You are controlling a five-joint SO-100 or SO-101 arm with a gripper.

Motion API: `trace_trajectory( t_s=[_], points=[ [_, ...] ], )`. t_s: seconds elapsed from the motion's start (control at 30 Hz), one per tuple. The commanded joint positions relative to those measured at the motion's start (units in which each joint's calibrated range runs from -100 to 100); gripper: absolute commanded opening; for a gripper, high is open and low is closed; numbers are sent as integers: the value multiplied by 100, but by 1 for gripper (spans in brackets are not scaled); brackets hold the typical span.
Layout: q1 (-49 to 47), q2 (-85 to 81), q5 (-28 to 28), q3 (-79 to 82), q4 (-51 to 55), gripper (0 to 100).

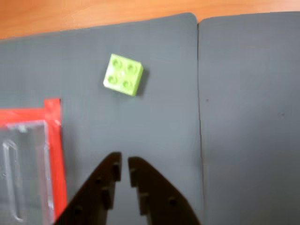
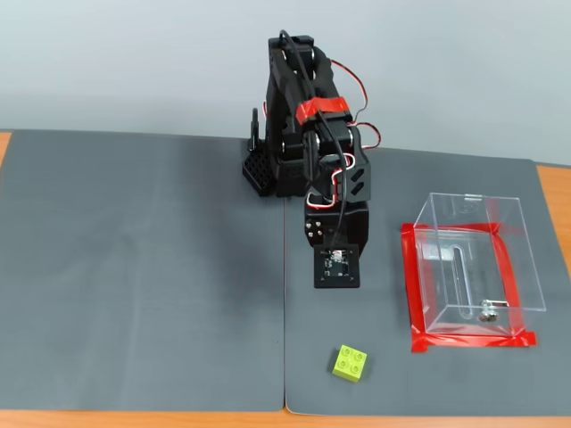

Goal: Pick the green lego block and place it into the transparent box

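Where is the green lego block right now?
In the fixed view the green lego block sits on the grey mat near the front edge, left of the transparent box, untouched.

Probably a lab bench: grey mats (image 2: pixel 143 267) on wooden table (image 1: pixel 70 14).

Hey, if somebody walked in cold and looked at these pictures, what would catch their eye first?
Probably the lime-green lego block, lying alone on the gray mat near its front edge in the fixed view. Next, the bright red tape framing the transparent box at the right. The black arm stands folded in the middle, its gripper nearly closed and short of the block in the wrist view.
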Motion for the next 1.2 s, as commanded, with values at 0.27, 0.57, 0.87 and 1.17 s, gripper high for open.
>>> trace_trajectory(
  t_s=[0.27,0.57,0.87,1.17],
  points=[
    [4,1731,-389,-1715,-73,2],
    [-235,2443,-389,-2239,-82,2],
    [-332,3104,-389,-2909,-151,2],
    [-355,3189,-394,-2863,-446,3]
  ],
)
